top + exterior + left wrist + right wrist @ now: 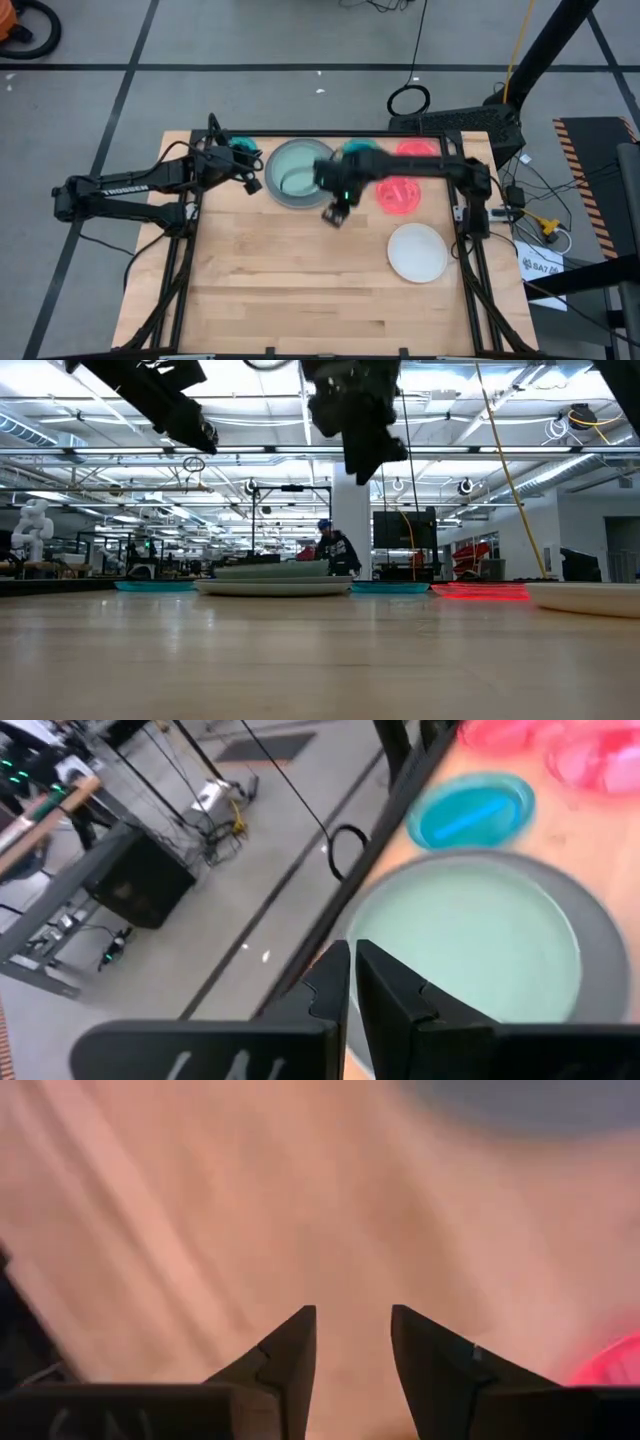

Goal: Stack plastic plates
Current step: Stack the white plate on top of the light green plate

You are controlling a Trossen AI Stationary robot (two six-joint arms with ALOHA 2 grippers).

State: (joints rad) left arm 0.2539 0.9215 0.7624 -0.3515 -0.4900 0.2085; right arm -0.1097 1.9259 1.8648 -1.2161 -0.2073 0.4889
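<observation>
Wood table (300, 280) | right gripper (336, 214) open, empty | left gripper (252, 183) closed | teal plate (240, 143) half-hidden

A medium plate (296, 176) lies in the large plate (275, 190), small plates (398, 193) beside.

On the table (300, 290) I counted one grey plate (272, 168) with one mint plate (295, 180) in it, two teal plates (240, 143), two pink plates (398, 195), one white plate (417, 252).
</observation>
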